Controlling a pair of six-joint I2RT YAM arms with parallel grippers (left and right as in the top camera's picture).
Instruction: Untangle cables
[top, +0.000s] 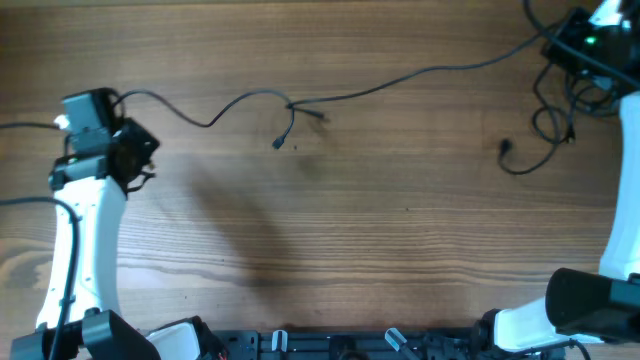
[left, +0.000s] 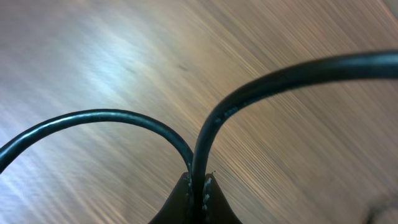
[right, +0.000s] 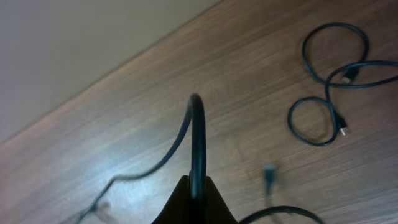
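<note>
Two thin black cables stretch across the far part of the table between my two grippers, with their plug ends crossing near the middle. My left gripper (top: 130, 150) at the far left is shut on one cable (left: 205, 143); in the left wrist view (left: 198, 186) two strands rise from its jaws. My right gripper (top: 580, 45) at the far right corner is shut on the other cable (right: 198, 143), its jaws showing in the right wrist view (right: 197, 186). Loose cable loops (top: 545, 130) with plug ends (right: 341, 127) lie below the right gripper.
The wooden table (top: 380, 230) has its far edge close to the right gripper, seen in the right wrist view (right: 112, 68). The arm bases stand at the near edge, left (top: 80, 300) and right (top: 590, 300). A black rail (top: 340, 345) runs along the near edge.
</note>
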